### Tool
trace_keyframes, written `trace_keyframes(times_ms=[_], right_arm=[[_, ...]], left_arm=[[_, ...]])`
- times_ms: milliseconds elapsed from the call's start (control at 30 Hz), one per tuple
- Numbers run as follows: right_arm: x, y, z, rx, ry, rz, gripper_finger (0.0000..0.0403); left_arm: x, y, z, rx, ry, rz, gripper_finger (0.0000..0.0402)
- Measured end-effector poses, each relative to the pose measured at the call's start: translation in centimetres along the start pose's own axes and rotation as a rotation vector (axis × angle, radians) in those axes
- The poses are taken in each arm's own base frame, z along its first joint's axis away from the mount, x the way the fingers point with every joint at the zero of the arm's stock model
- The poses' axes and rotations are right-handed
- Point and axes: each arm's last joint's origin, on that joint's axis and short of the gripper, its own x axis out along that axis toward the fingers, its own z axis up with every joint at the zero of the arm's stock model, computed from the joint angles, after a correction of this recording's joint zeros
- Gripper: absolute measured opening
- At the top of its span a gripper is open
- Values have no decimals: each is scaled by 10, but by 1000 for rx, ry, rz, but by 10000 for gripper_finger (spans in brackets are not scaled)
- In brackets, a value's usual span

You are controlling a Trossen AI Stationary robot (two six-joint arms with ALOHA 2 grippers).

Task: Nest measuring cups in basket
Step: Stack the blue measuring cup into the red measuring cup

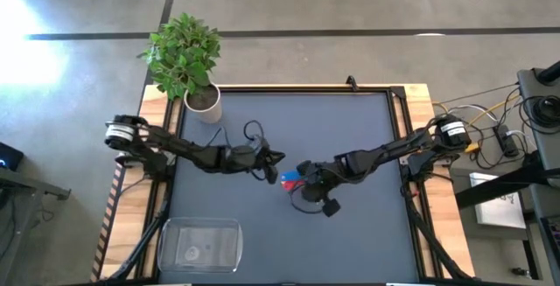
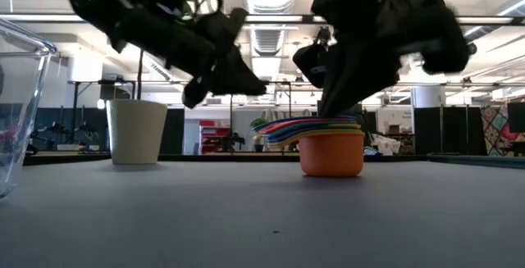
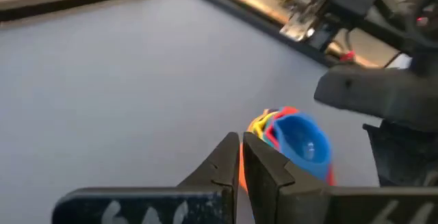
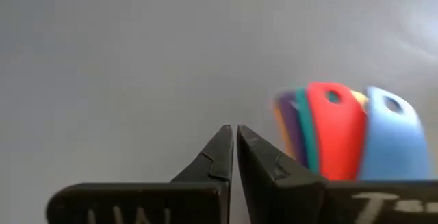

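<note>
Nested measuring cups (image 1: 293,179) are stood mid-table, handles fanned toward the left gripper (image 1: 278,156); the right gripper (image 1: 308,174) is nearer, both with fingers pressed together, empty.

Dark grey table (image 1: 350,129) carries nested measuring cups (image 1: 291,179) mid-surface, clear basket (image 1: 199,244) at near-left corner, white plant pot (image 1: 204,104) far-left.
</note>
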Motion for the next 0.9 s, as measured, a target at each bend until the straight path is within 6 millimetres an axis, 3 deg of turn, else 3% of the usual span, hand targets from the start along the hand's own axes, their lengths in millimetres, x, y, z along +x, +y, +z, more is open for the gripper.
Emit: trace_keyframes(times_ms=[167,433,600,900], right_arm=[[13,1,-4,16,68,-88,8],[34,5,-1,15,141,-130,8],[42,0,3,26,211,-233,8],[37,-4,16,72,186,-275,8]], left_arm=[[19,-3,-8,-9,77,50,1],[30,-4,-17,-35,154,84,0],[28,-4,-22,-95,234,54,0],[24,-9,-26,-125,303,0,0]])
